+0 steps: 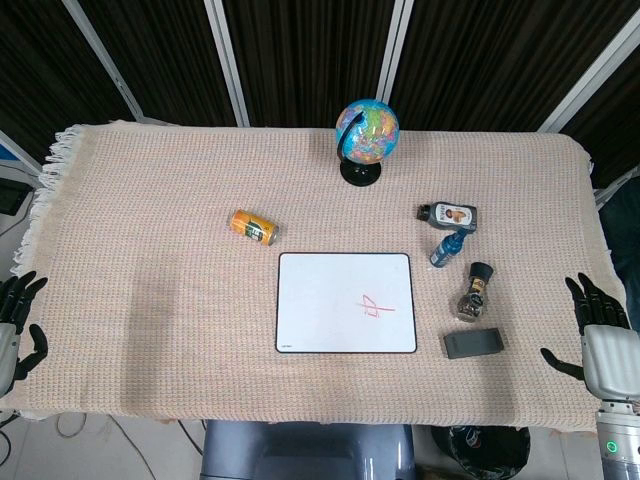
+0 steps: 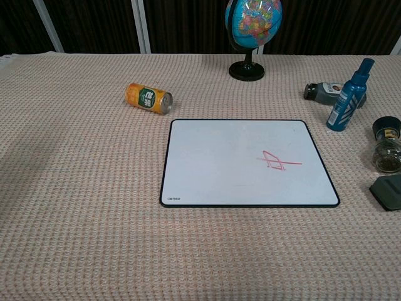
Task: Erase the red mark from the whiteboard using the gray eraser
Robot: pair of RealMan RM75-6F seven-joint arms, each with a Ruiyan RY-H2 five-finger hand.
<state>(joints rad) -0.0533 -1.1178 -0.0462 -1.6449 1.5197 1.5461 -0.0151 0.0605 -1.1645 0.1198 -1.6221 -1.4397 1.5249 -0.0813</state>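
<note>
Head view shows your left hand [image 1: 18, 325] at the table's left edge and your right hand [image 1: 603, 345] at the right edge, both with fingers spread and holding nothing. The whiteboard [image 1: 346, 302] lies flat at the centre of the cloth, the red mark [image 1: 371, 309] on its right half. The gray eraser [image 1: 474, 343] rests just right of the board's near corner, apart from it. A pepper grinder [image 1: 476, 291] lies directly behind the eraser. An orange can [image 1: 253, 227] lies on its side behind the board's left corner.
</note>
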